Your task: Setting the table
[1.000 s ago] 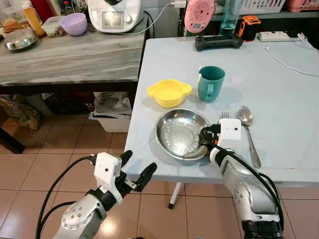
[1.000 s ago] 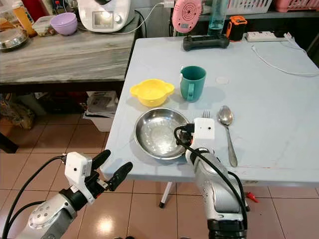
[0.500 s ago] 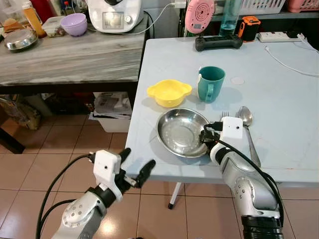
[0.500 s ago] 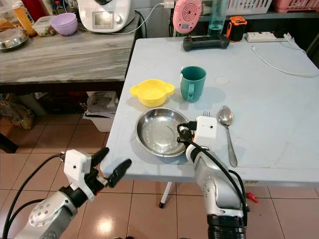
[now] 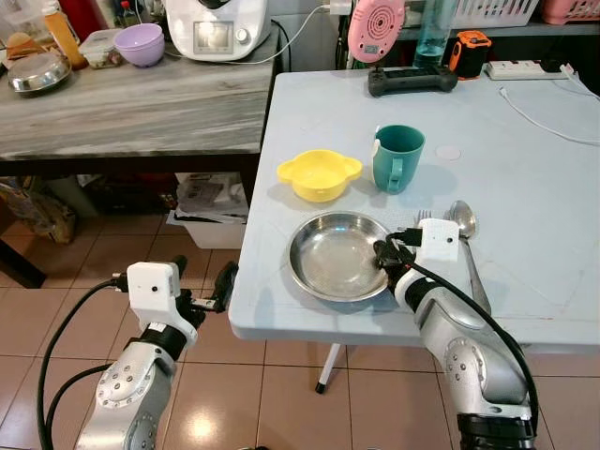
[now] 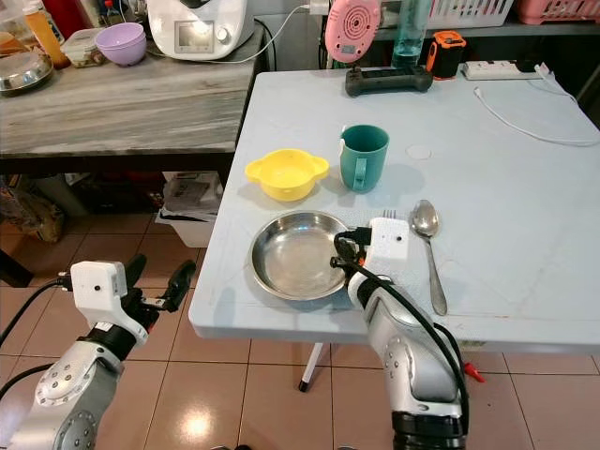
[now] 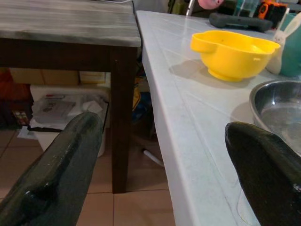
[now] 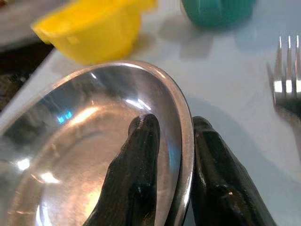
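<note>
A shallow steel bowl (image 5: 336, 255) lies near the front edge of the pale blue table (image 5: 534, 178). My right gripper (image 5: 386, 255) is shut on its right rim, one finger (image 8: 136, 165) inside the bowl and the other outside. Behind the bowl stand a yellow bowl (image 5: 319, 173) and a teal mug (image 5: 397, 157). A fork (image 5: 424, 217) and a spoon (image 5: 466, 239) lie just right of the gripper. My left gripper (image 5: 202, 277) is open and holds nothing, hanging off the table's left front corner, just above the top.
A grey wooden side table (image 5: 131, 108) stands to the left with a purple bowl (image 5: 139, 44), a steel pot (image 5: 37, 73) and a white appliance (image 5: 216, 26). A pink fan (image 5: 375, 28), a black controller (image 5: 412, 80) and a power strip (image 5: 525, 67) line the table's far end.
My left gripper has swung left and upward, from over the table's left front corner to beside it. The steel bowl has slid slightly left in my right gripper.
</note>
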### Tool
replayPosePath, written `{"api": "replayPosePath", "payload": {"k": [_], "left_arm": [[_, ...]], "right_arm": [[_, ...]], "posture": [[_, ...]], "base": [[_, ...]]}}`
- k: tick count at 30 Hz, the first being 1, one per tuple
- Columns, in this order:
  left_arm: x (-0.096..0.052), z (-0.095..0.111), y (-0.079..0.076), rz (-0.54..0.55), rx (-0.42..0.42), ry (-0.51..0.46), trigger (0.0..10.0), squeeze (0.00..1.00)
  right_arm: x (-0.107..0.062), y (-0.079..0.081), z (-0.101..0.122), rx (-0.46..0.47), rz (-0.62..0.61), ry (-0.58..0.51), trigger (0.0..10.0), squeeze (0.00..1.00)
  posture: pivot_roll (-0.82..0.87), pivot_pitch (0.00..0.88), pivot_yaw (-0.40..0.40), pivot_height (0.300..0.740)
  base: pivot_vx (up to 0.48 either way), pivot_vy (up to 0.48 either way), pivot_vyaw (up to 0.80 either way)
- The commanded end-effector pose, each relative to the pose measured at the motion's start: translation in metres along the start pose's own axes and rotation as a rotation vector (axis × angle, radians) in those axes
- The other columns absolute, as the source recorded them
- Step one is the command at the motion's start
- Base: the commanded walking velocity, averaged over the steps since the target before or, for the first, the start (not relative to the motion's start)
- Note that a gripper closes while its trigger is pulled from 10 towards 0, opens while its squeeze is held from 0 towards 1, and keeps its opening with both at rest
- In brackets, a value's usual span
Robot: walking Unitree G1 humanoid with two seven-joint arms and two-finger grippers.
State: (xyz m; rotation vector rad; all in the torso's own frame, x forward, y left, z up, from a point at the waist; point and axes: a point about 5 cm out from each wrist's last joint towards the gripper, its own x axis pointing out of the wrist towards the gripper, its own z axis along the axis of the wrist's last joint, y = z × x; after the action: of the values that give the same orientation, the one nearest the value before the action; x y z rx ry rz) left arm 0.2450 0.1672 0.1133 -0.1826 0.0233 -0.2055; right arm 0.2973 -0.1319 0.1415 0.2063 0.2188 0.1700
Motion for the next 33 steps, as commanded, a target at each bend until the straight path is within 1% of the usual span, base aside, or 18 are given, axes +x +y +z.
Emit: {"api": "replayPosePath", "payload": {"k": [1, 5, 7, 23, 33], "left_arm": [[0.0, 0.0012, 0.0075, 0.043, 0.005, -0.005, 10.0, 0.0], [0.0006, 0.0007, 0.0085, 0.057, -0.014, -0.007, 10.0, 0.0], [0.0012, 0.0004, 0.0081, 0.05, -0.003, -0.005, 10.0, 0.0], [0.0019, -0.0022, 0.0083, 0.04, 0.014, 0.013, 10.0, 0.0], [0.0018, -0.0035, 0.0087, 0.038, 0.013, 0.017, 10.0, 0.0]], "right_arm": [[-0.0033, 0.0037, 0.0091, -0.029, 0.019, -0.063, 10.0, 0.0], [-0.0039, 0.0016, 0.0114, -0.028, 0.013, -0.086, 10.0, 0.0], [-0.0037, 0.0002, 0.011, -0.027, 0.009, -0.086, 10.0, 0.0], [-0.0042, 0.0025, 0.0071, -0.024, 0.015, -0.095, 10.0, 0.0], [-0.0044, 0.0023, 0.009, -0.028, 0.016, -0.117, 10.0, 0.0]], "posture": [[-0.13, 0.103, 0.06, 0.74], [-0.13, 0.102, 0.061, 0.74], [-0.13, 0.102, 0.063, 0.74], [-0.13, 0.102, 0.073, 0.74], [-0.13, 0.096, 0.073, 0.74]], "base": [[0.0, 0.0, 0.0], [0.0, 0.0, 0.0], [0.0, 0.124, 0.0], [0.0, 0.321, 0.0], [0.0, 0.351, 0.0]]}}
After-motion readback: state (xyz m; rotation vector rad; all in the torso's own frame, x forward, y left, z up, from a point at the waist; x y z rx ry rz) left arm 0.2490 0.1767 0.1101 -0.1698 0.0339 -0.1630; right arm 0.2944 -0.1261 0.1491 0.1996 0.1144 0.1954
